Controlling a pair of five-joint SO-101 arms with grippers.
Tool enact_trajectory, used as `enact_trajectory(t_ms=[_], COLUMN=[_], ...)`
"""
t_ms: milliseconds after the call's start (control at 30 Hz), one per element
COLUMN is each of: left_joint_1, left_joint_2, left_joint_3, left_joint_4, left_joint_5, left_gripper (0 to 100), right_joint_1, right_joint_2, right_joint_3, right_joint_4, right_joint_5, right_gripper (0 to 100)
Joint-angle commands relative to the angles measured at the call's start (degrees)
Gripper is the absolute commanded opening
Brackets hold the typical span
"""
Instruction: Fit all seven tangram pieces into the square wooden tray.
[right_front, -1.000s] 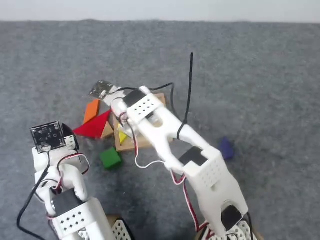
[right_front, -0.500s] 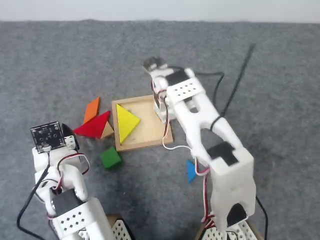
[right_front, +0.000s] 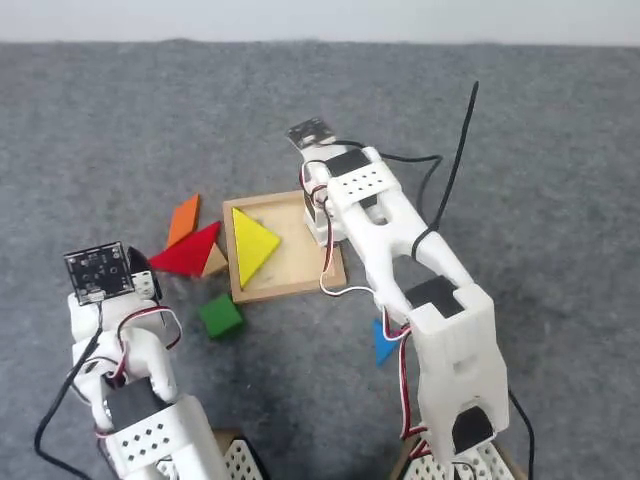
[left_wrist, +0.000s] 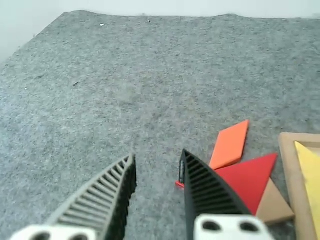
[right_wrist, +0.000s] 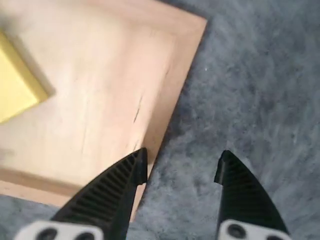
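The square wooden tray (right_front: 300, 280) lies mid-table with a yellow triangle (right_front: 250, 243) flat in its left half. Left of the tray lie a red triangle (right_front: 190, 253), an orange parallelogram (right_front: 183, 220) and a small tan triangle (right_front: 214, 262). A green square (right_front: 220, 315) sits in front of it, and a blue piece (right_front: 383, 340) lies to its front right. My right gripper (right_wrist: 183, 152) is open and empty, low over the tray's right rim (right_wrist: 172, 85), one finger above the wood and one above the carpet. My left gripper (left_wrist: 158, 155) is open and empty, just short of the red triangle (left_wrist: 247, 175).
Grey carpet covers the whole table. The right arm (right_front: 400, 250) stretches from the front edge to the tray's right side, with its black cable looping above it. The left arm (right_front: 120, 350) stands at the front left.
The right arm swung from over the tray's left side to its right edge, uncovering the yellow triangle lying in the tray. The left arm has kept still.
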Motion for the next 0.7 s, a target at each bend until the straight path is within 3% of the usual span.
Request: enact_trajectory(t_ms=[0, 367, 433, 567, 667], left_joint_1=[0.62, 0.53, 0.44, 0.44, 0.44], left_joint_2=[-0.88, -0.88, -0.88, -0.88, -0.79], left_joint_3=[-0.75, -0.75, -0.75, -0.75, -0.84], left_joint_4=[0.26, 0.26, 0.26, 0.26, 0.26], left_joint_5=[0.26, 0.26, 0.26, 0.26, 0.26], left_gripper=[14, 14, 14, 14, 14], right_joint_1=[-2.42, -0.40, -0.04, 1.98, 3.82], right_joint_2=[-1.54, 2.51, 2.77, 2.42, 2.33], right_joint_3=[-3.25, -3.25, -3.25, -3.25, -3.34], right_joint_4=[0.66, -1.19, 0.22, 4.70, 8.13], right_joint_5=[-3.52, -5.45, -5.27, -5.10, -5.19], right_gripper=[22.0, 21.7, 17.7, 0.6, 1.9])
